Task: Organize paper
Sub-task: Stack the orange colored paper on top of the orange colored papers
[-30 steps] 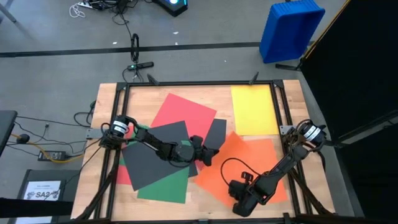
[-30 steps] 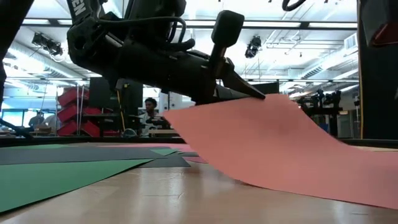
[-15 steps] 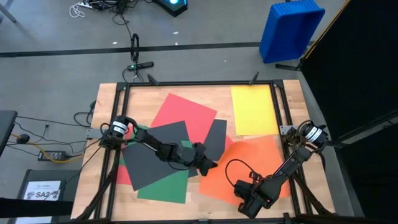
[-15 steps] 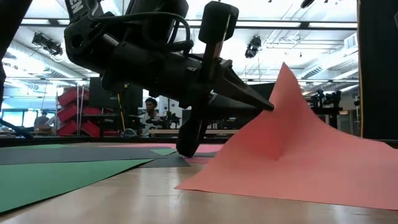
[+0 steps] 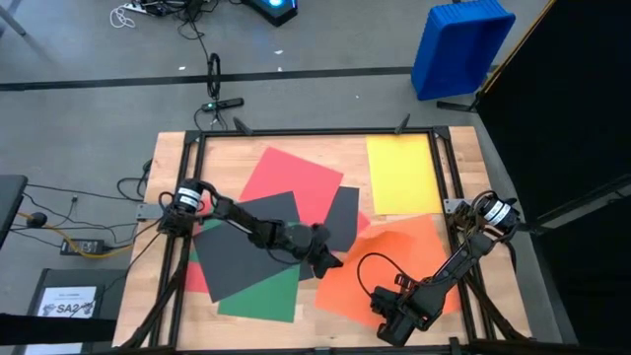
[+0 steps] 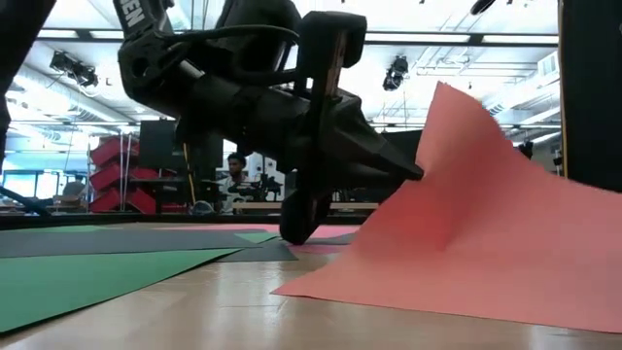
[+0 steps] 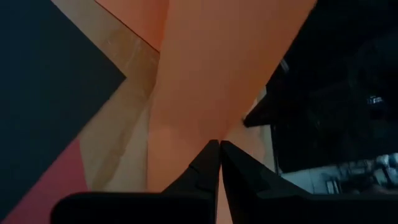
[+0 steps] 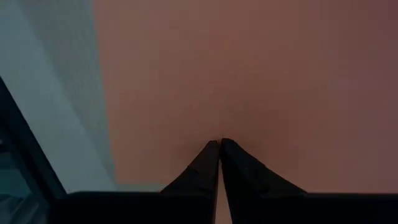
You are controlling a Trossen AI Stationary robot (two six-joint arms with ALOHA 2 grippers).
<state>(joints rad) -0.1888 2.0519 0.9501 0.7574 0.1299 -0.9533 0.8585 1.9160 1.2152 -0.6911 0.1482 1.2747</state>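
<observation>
**Orange sheet pinched and lifted among scattered paper**

High view: the paper lies spread over the counter inside a dark frame. A yellow sheet lies flat at the far right, apart from the rest except where the orange sheet meets its near edge. A red sheet sits mid-counter, partly under one dark grey sheet and over a smaller one; a green sheet shows beneath them at the near side. All are thin, matte rectangles. The left end effector reaches across the dark sheets to the orange sheet's left edge. The right end effector sits at the orange sheet's near edge, close to the counter's near right corner.

Low view: the orange sheet rises from the counter into a peaked fold, its edge lifted high while the rest slopes down to the wood. The left end effector comes to a closed point right at the raised fold. Green and grey sheets lie flat at the left. A person shows in the room behind.

Left wrist view: the left fingers are pressed together, pinching the orange sheet, which bends away ahead of them; dark grey and red paper lie alongside.

Right wrist view: the right fingers are pressed together against orange paper filling the view; whether paper sits between them cannot be told.
</observation>
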